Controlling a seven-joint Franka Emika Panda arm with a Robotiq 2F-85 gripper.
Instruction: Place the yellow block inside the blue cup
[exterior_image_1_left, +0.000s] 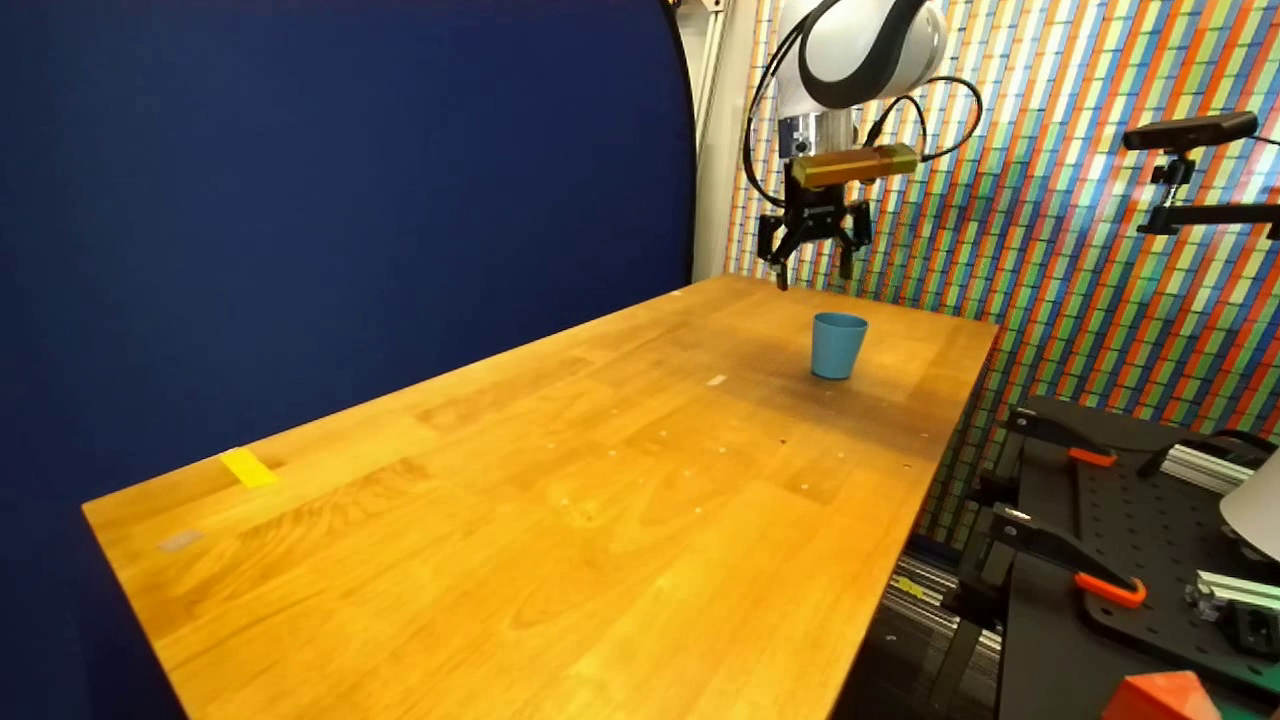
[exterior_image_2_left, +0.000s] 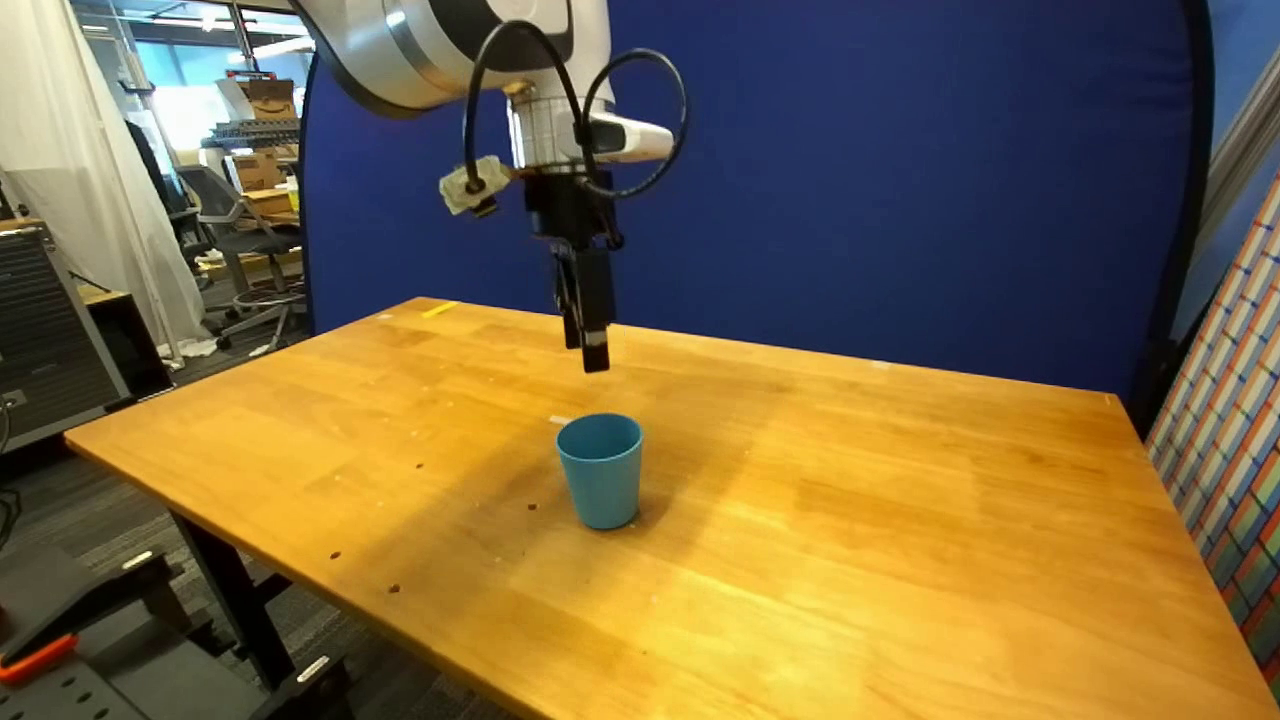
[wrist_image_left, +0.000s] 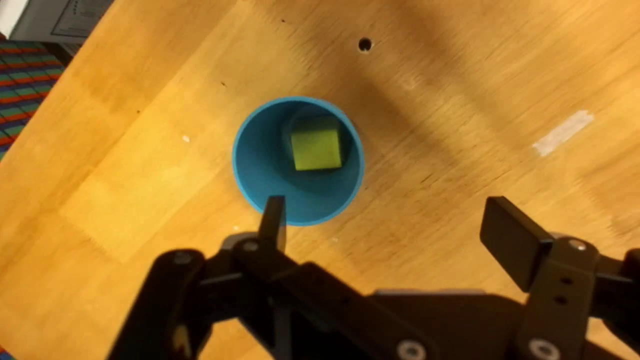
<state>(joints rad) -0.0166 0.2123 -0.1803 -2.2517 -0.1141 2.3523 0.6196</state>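
The blue cup (exterior_image_1_left: 837, 350) stands upright on the wooden table; it also shows in an exterior view (exterior_image_2_left: 606, 485) and from above in the wrist view (wrist_image_left: 260, 160). The yellow block (wrist_image_left: 316, 150) lies inside the cup, at its bottom, in the wrist view. In both exterior views the cup's wall hides the block. My gripper (exterior_image_1_left: 815, 278) is open and empty, held above the cup and apart from it. It also shows in an exterior view (exterior_image_2_left: 585, 356). In the wrist view, the gripper (wrist_image_left: 385, 202) has its fingers wide apart, with the left finger overlapping the cup's near rim.
The wooden table (exterior_image_1_left: 560, 560) carries a flat yellow strip (exterior_image_1_left: 248, 467) near its far corner and a small whitish tape piece (wrist_image_left: 563, 133) near the cup. A dark blue screen (exterior_image_2_left: 900, 200) stands along one long edge. A black side table with orange-tipped clamps (exterior_image_1_left: 1110, 588) stands beside it.
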